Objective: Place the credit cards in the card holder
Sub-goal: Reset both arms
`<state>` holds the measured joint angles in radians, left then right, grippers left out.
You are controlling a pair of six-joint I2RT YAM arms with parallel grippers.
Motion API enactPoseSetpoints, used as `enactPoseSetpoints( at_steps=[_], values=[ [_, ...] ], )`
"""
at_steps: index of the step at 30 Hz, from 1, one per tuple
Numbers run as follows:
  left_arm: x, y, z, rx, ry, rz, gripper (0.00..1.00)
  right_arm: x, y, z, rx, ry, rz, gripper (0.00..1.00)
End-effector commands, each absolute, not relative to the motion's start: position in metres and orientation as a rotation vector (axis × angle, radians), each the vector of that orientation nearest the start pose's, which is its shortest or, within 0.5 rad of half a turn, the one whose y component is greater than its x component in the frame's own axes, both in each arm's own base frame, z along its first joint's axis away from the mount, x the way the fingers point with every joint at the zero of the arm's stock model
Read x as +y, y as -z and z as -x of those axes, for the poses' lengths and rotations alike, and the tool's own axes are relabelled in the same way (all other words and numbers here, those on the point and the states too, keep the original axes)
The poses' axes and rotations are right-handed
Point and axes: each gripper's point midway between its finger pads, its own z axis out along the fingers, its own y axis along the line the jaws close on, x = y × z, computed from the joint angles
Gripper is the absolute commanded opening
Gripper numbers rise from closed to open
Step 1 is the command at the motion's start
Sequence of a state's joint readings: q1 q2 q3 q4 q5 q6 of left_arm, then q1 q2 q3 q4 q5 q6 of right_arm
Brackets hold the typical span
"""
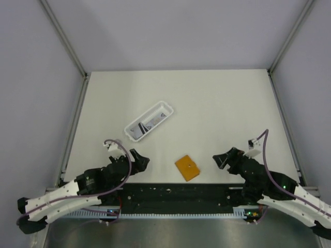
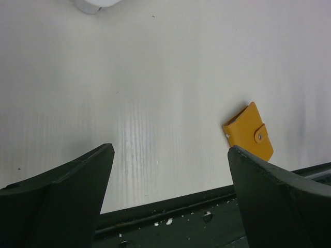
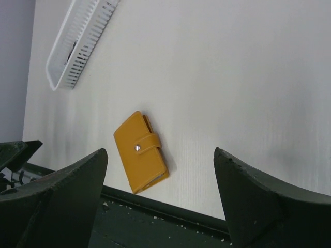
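- The flat orange-tan rectangular card holder (image 1: 187,167) is shown lying on the white table top (image 1: 222,98). Its strap is closed over the snap, and it is turned at an angle to the table's edges.
- The black strip (image 1: 176,194) along the near table edge is found just in front of the card holder; one corner of the card holder lies close to it, and contact cannot be judged.
- The left gripper (image 1: 140,161) is seen to the left of the card holder and apart from it, its jaws spread wide with nothing grasped.
- The right gripper (image 1: 221,159) is seen to the right of the card holder and apart from it, likewise released, with only bare table between its fingers.
- The long white slotted plastic tray (image 1: 148,121) is set beyond and to the left of the card holder, well apart from it and lying diagonally.
- The thin light grey credit cards (image 1: 151,122), dark-marked, are held inside that tray; their number cannot be made out.
- Bare table top is shown on all sides of the card holder except the near one.
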<state>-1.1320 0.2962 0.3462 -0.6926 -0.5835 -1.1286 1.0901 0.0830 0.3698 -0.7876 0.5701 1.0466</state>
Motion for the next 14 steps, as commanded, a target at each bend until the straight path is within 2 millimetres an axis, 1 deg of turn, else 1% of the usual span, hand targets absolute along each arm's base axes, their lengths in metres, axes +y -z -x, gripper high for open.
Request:
enactPoseSetpoints(
  at_steps=[1,2,4,8,10,14],
  values=[
    [-0.1337,-0.0967,-0.1393,2.14,0.682,0.35,0.98,0.1137,-0.1144,-0.1372,2.055,-0.757,-0.412,0.84],
    [-0.1331,-0.0968,-0.1393,2.137,0.684,0.352,0.98,0.113,-0.1196,-0.1374,2.028,-0.79,-0.424,0.84],
    [-0.1323,-0.0977,-0.14,2.132,0.681,0.355,0.98,0.1119,-0.1202,-0.1376,2.028,-0.784,-0.427,0.84],
    [-0.1343,-0.099,-0.1397,2.137,0.68,0.337,0.98,0.1116,-0.1186,-0.1376,2.038,-0.77,-0.429,0.84],
    [-0.1371,-0.0996,-0.1399,2.133,0.691,0.32,0.98,0.1117,-0.114,-0.1377,2.065,-0.734,-0.419,0.84],
    [-0.1385,-0.102,-0.1414,2.117,0.707,0.33,0.98,0.1122,-0.1138,-0.1376,2.072,-0.728,-0.422,0.84]
  ],
)
